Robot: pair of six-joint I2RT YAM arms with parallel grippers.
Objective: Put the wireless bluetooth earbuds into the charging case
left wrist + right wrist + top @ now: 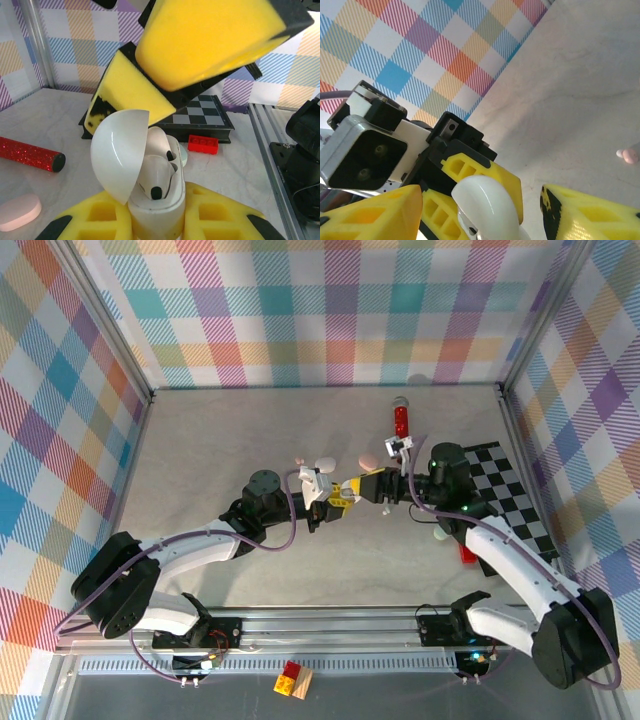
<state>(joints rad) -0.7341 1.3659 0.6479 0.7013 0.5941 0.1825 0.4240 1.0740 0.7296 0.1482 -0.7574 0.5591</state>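
- Two white earbuds [156, 176] sit inside the open charging case [155, 212], low in the middle of the left wrist frame. Each shows a dark tip.
- The case's white lid [117, 150] is swung open to the left of the earbuds, standing nearly upright.
- My left tool [159, 222] is clenched on the case body, with a yellow finger [92, 220] on each side at the bottom edge of the frame.
- My right tool [482, 195] is released. Its yellow fingers [370, 215] stand apart at the bottom of the right wrist frame, with the lid between them and a gap on the lid's right side.
- In the top external frame, the two tools meet nose to nose just above the frame's centre, over the grey desk [200, 460].
- A pale round item shows just right of the case, partly hidden.
- A red toy brick [203, 145] lies to the right of the case, in front of a black-and-white checkered board [200, 112].
- A red glitter cylinder [30, 155] lies at the left edge, with a pink pebble-shaped case [19, 210] below it in the lower left corner.
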